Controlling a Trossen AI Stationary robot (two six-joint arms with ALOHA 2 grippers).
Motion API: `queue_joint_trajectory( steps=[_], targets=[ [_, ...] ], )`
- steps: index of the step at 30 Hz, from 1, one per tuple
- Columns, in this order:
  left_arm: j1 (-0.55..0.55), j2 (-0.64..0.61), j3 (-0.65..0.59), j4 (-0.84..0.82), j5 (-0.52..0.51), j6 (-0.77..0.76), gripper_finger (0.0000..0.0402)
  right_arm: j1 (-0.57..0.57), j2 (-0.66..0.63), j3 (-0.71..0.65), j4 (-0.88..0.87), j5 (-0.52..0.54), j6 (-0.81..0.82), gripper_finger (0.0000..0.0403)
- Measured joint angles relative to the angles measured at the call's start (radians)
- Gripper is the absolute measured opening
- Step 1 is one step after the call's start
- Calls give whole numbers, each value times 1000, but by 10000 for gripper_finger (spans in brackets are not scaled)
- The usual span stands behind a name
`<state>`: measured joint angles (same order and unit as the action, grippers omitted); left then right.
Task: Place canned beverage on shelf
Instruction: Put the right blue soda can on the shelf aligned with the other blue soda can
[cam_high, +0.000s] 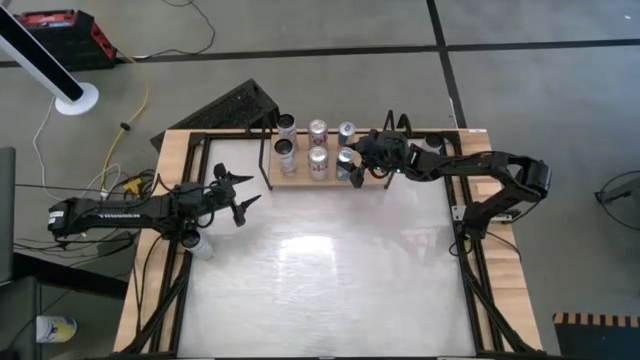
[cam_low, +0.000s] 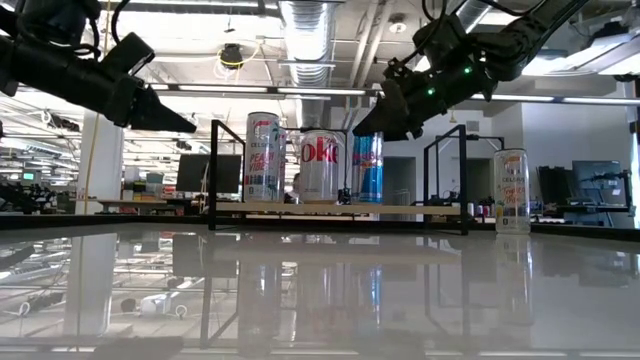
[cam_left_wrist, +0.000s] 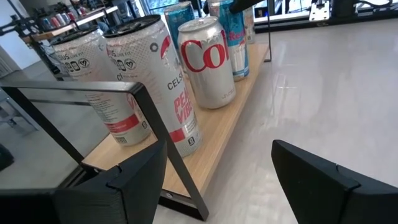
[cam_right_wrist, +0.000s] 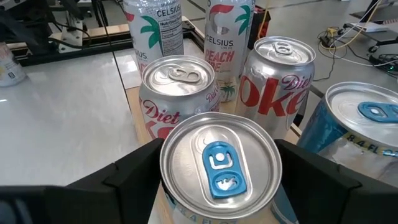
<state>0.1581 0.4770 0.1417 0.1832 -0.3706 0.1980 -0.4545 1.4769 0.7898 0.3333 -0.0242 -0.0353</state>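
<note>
The shelf (cam_high: 300, 179) is a light-wood board in a black wire frame at the table's far edge, and several cans stand on it. My right gripper (cam_high: 354, 160) is at the shelf's right end, opening around a blue-tabbed silver can (cam_right_wrist: 217, 163). That can stands on the board beside two Diet Coke cans (cam_right_wrist: 177, 93) and to the right of two Celsius cans (cam_right_wrist: 222, 37). My left gripper (cam_high: 238, 190) hangs open and empty above the table, near the shelf's left end, and its wrist view shows the shelf's cans (cam_left_wrist: 208, 59). My right gripper has the blue-tabbed can between its two fingers, one on each side of the can's top, just under the rim (cam_right_wrist: 164, 167). The fingers (cam_right_wrist: 134, 171) come from the table's right, slanting down. The can stands upright with its bottom on the shelf board (cam_low: 366, 205).
A pale can (cam_low: 512, 190) stands on the table, to the shelf's right in the low view. A small white container (cam_high: 200, 243) stands by the left arm. A black wire rack (cam_high: 235, 105) lies on the floor beyond the far edge. Wood strips edge the white tabletop (cam_high: 320, 280).
</note>
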Motion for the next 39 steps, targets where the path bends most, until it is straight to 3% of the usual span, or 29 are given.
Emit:
queue_joint_trajectory(
  steps=[39],
  targets=[
    [0, 0, 0, -14, 1, -1, 275, 3, -17, 0, -44, 82, -131, 324]
  ],
)
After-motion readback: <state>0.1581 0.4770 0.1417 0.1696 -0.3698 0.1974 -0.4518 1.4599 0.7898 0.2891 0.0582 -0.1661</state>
